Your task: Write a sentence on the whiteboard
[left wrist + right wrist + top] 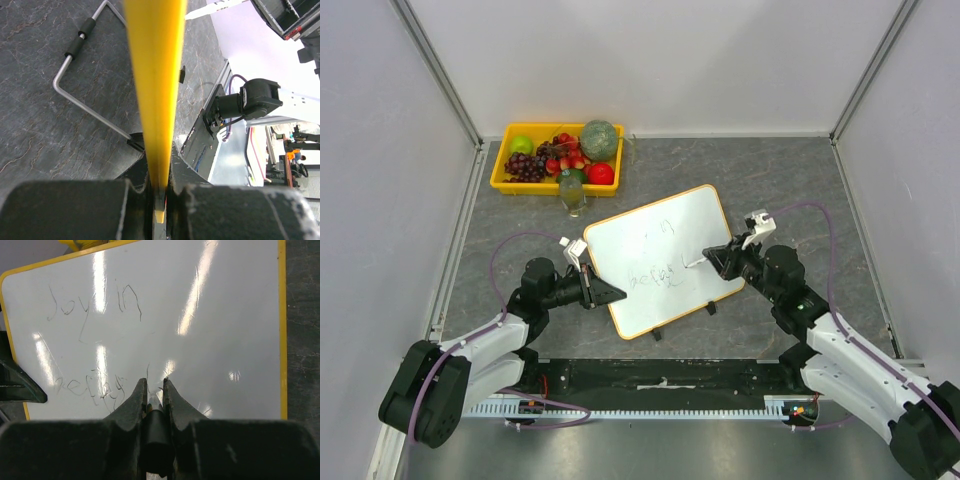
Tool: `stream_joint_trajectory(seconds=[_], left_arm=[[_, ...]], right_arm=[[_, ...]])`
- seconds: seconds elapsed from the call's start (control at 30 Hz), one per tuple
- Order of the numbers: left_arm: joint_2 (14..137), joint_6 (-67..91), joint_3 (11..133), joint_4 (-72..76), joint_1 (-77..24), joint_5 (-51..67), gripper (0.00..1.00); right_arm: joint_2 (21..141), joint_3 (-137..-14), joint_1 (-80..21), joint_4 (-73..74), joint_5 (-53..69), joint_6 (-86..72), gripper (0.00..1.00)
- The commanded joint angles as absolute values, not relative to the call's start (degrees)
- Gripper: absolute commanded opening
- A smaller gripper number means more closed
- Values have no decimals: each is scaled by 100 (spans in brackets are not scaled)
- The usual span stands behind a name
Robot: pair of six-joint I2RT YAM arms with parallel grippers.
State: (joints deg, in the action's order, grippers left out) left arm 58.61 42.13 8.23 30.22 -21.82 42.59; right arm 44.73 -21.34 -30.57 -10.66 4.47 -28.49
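The whiteboard (690, 222) with its orange-yellow frame lies tilted at mid table. The sentence (658, 275) is thin and dark; in the right wrist view it reads "Joy in" (92, 300) above a scrawled second line (90, 386). My left gripper (616, 294) is shut on the board's left frame edge (155, 75), seen edge-on in the left wrist view between the fingers (159, 172). My right gripper (717, 258) is shut on a marker (156, 412), whose tip touches the board (225, 315) at the right end of the second line.
A yellow fruit tray (500, 170) stands at the back left with a small glass jar (574, 196) in front of it. Two black clips (657, 333) sit on the board's near edge. A bent wire stand (75, 102) shows under the board. Walls enclose three sides.
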Motion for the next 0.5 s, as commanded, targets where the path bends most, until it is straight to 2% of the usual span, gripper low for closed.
stream_joint_trajectory(seconds=[0.0,0.47], left_arm=[[6021,3700,765,2232,-2109,3401,2],[6020,3700,765,2241,-2109,3401,2]], right_arm=[[4737,-2390,-3050,-527,35,-2558,0],[4773,-2821,-3041,-677,-88,-2619,0]])
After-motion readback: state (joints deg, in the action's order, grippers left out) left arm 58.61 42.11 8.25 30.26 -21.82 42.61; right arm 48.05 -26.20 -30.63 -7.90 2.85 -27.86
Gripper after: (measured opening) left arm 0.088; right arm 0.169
